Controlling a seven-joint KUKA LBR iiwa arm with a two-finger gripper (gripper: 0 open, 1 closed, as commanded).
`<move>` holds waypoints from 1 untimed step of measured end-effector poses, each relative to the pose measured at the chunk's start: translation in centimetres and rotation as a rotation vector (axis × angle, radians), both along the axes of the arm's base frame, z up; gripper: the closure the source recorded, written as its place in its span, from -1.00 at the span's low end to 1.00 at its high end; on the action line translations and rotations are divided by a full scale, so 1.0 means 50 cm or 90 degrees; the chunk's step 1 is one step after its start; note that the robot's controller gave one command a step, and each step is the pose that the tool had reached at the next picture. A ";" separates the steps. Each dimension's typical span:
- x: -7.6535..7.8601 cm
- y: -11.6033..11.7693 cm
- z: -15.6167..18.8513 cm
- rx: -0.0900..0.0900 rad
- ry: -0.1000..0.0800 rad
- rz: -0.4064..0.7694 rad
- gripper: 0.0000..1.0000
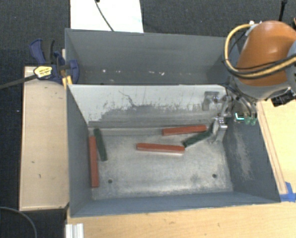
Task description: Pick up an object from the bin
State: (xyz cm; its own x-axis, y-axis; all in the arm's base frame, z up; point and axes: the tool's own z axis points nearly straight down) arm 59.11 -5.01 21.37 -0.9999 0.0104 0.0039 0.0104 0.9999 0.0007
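Observation:
My gripper [219,126] is low in the bin's right back corner, close to the right wall. A dark green stick [196,139] slants up from the floor, and its upper right end reaches the gripper's tip; whether it is gripped I cannot tell. Just left of the gripper a red-brown stick [184,130] lies along the back wall. A second red-brown stick [160,148] lies flat a little nearer the front, its right end by the green stick's lower end.
By the left wall lie a long red-brown stick [94,161] and a short dark green stick [100,144], side by side. The arm with its orange cover and cables hangs over the bin's right back rim.

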 end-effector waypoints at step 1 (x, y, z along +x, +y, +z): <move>-0.016 0.134 -0.148 0.002 0.000 0.094 -1.00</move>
State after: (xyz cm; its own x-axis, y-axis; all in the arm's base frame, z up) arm 58.30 1.68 13.98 -0.9907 -0.1364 0.0038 -0.1364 0.9907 0.0037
